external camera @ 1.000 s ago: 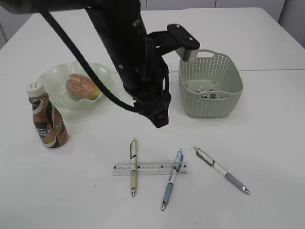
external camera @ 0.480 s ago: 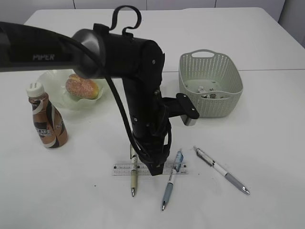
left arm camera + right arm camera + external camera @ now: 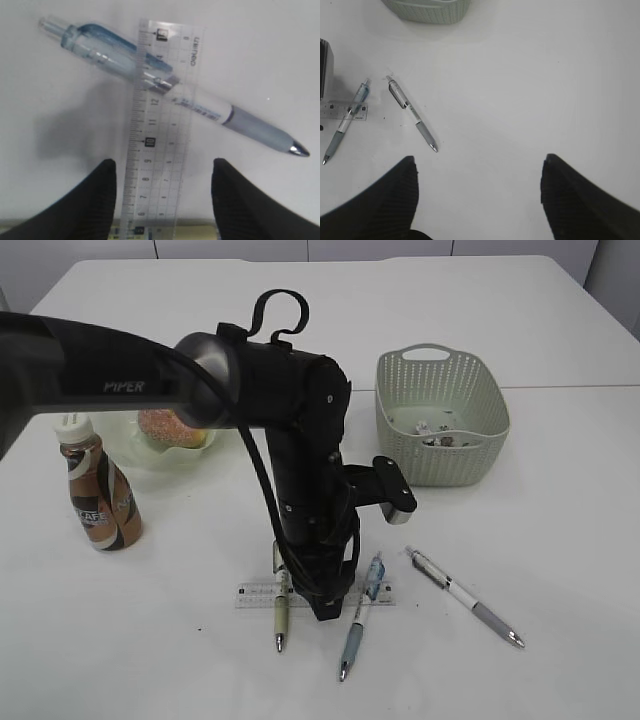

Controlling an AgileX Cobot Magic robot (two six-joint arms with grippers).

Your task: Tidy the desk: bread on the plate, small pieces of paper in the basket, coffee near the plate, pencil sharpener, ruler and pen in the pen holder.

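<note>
Left gripper [image 3: 162, 200] down over the ruler [image 3: 162, 130], fingers apart, one each side of its width. Ruler's long axis toward 12 o'clock in the wrist view, over the blue pen [image 3: 170, 90]. Right gripper [image 3: 477, 200] open, well apart, farther off.

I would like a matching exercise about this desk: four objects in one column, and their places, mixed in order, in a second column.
Objects:
1. bread
2. coffee bottle
3. paper scraps
4. ruler

Places:
A. inside the green basket
B. between the open fingers of the left gripper, lying across a blue pen
C. on the pale green plate
D. standing upright in front of the plate

Pairs: 1-C, 2-D, 3-A, 4-B
</note>
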